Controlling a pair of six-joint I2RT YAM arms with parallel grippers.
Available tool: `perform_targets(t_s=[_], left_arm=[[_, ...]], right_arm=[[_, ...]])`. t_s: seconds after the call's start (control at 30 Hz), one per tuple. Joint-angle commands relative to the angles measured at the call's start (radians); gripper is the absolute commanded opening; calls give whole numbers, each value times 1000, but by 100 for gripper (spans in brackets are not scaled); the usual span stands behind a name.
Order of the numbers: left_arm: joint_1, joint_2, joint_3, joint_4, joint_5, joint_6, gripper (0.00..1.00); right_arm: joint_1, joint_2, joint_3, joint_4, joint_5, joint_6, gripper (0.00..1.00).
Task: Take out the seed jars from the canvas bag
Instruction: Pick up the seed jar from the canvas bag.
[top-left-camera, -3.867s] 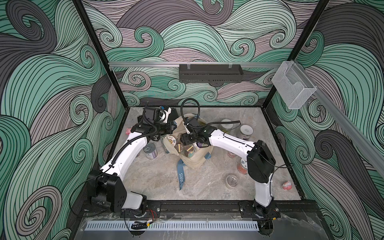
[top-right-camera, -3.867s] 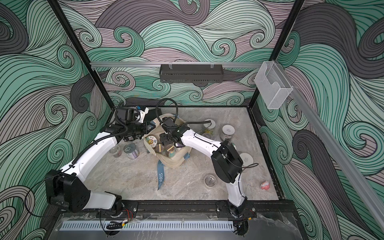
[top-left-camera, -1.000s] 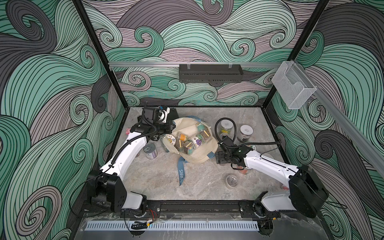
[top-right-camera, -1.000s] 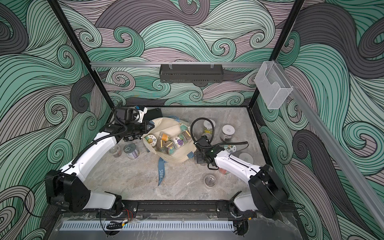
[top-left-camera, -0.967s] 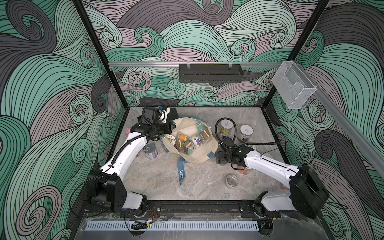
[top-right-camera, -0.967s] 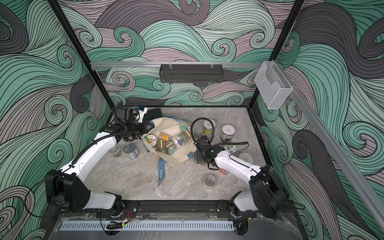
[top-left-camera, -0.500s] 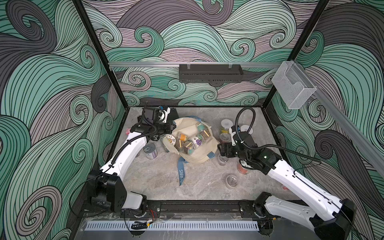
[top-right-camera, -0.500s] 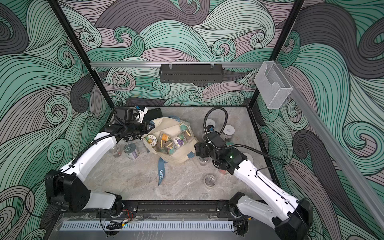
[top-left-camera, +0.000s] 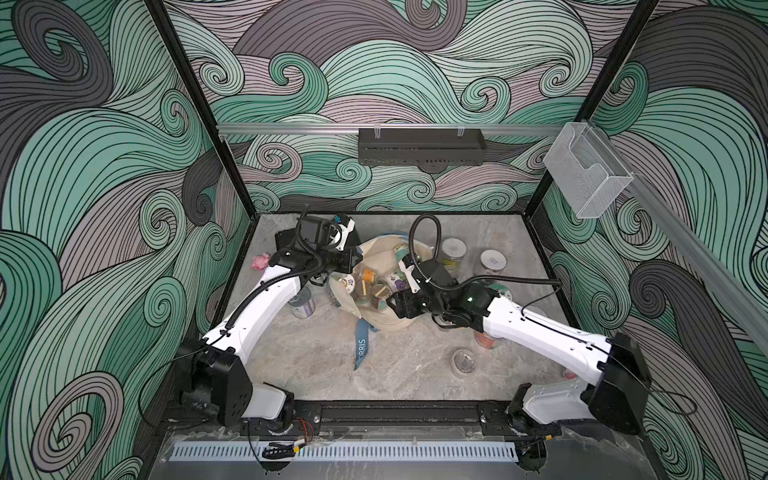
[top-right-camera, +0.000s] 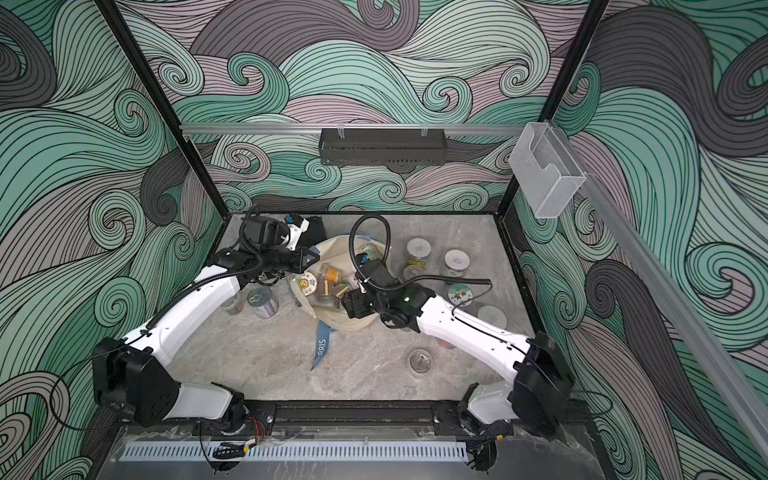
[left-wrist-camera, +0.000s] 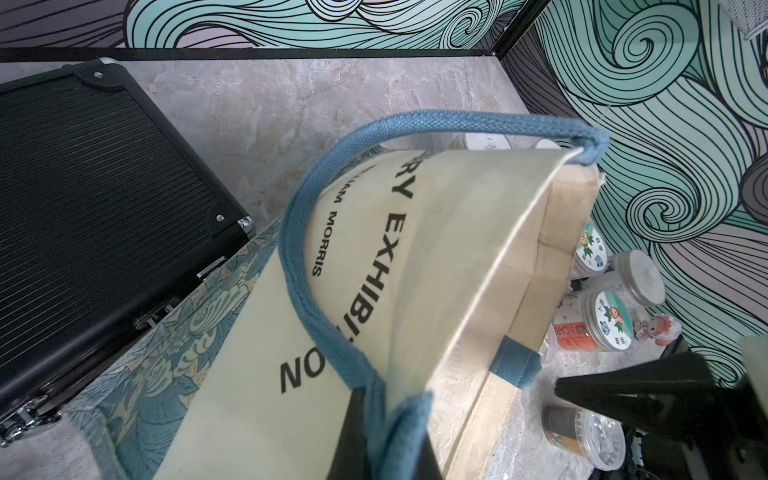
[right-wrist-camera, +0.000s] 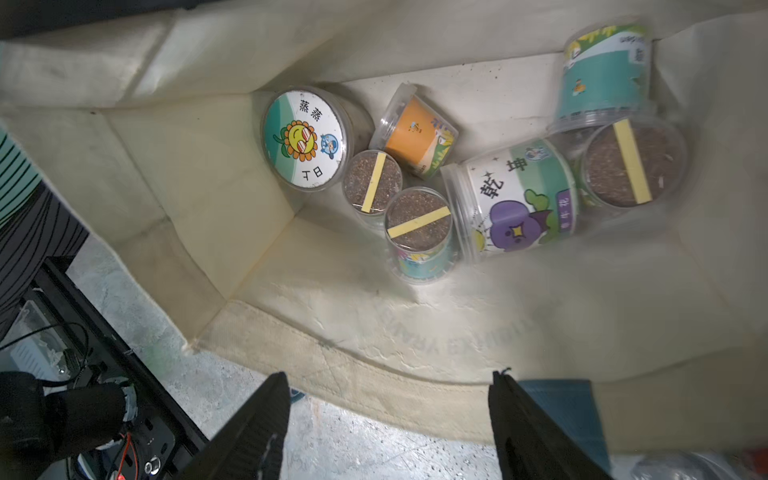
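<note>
- Swirl-patterned walls (top-left-camera: 374, 83), grey marbled table (top-left-camera: 407, 374); the bag (top-left-camera: 376, 320) lies mid-table.
- Left gripper (left-wrist-camera: 390, 432) is clamped on the bag's far-left rim, holding the mouth wide.
- Right gripper (right-wrist-camera: 388, 374) hangs at the near rim, jaws apart, empty.
- Jars (right-wrist-camera: 417, 226) huddle inside: take the nearest one, jaws straddling its sides, clear of the cloth.

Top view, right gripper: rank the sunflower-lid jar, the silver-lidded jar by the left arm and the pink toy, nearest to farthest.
From the right gripper:
1. The sunflower-lid jar, inside the canvas bag, just ahead.
2. The silver-lidded jar, on the table past the bag, beside the left arm.
3. The pink toy, at the table's far left edge.
</note>
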Motion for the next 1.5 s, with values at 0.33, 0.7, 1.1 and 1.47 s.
perform_targets(t_s=[0.33, 0.7, 1.1, 1.47], left_arm=[[-17, 19, 37, -44, -12, 30, 0], [-2, 57, 53, -69, -51, 17, 0], [11, 56, 56, -69, -38, 7, 0], [13, 45, 56, -69, -34, 6, 0]], right_arm=[[0, 265, 160, 33, 103, 29, 66], [-78, 285, 148, 28, 182, -91, 79], [-96, 337, 146, 138, -17, 37, 86], [-39, 376, 147, 137, -9, 26, 71]])
